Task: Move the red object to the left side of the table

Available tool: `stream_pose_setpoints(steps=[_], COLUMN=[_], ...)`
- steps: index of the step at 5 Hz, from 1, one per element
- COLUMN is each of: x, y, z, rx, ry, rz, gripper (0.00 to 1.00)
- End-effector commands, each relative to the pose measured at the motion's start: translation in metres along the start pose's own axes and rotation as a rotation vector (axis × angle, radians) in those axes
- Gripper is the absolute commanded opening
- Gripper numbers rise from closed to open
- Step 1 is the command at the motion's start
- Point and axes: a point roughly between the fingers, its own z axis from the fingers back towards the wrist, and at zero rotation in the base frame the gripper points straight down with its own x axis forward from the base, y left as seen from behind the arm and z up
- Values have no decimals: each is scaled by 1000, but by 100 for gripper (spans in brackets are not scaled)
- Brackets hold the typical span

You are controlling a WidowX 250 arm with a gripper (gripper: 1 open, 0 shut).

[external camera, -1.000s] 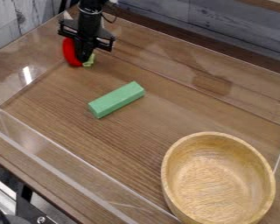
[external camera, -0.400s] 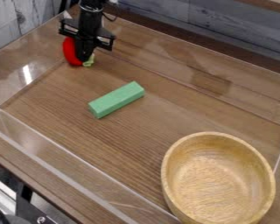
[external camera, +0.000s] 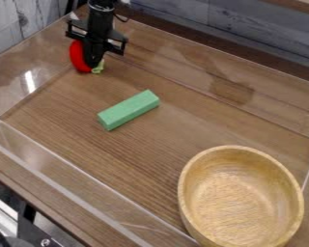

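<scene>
Gripper (external camera: 98, 58): pointing steeply down, fingers drawn fully in, clamped on red object (external camera: 81, 56).
Red object: at far left corner of table (external camera: 209, 106), close to clear wall; on wood or just above it, cannot tell. Leafy green tip showing below fingers.
Green block (external camera: 127, 109): flat, mid-table, well apart from gripper.
Wooden bowl (external camera: 242, 150): upright, near right corner.

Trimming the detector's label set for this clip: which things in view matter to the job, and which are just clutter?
In the job:
- red object, near the table's far left corner
- hand, shut, right at the red object
- table

Lying about:
- green block, mid-table
- wooden bowl, near right
</scene>
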Motion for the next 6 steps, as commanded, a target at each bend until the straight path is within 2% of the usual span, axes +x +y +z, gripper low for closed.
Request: stream_pose_setpoints(steps=[1,5,6], x=[1,2,0], y=[3,5,7], z=[-2,0,3], rx=[-10,-29,-37], ry=[13,62,59], rz=[-14,-27,-11], gripper=[0,0,0])
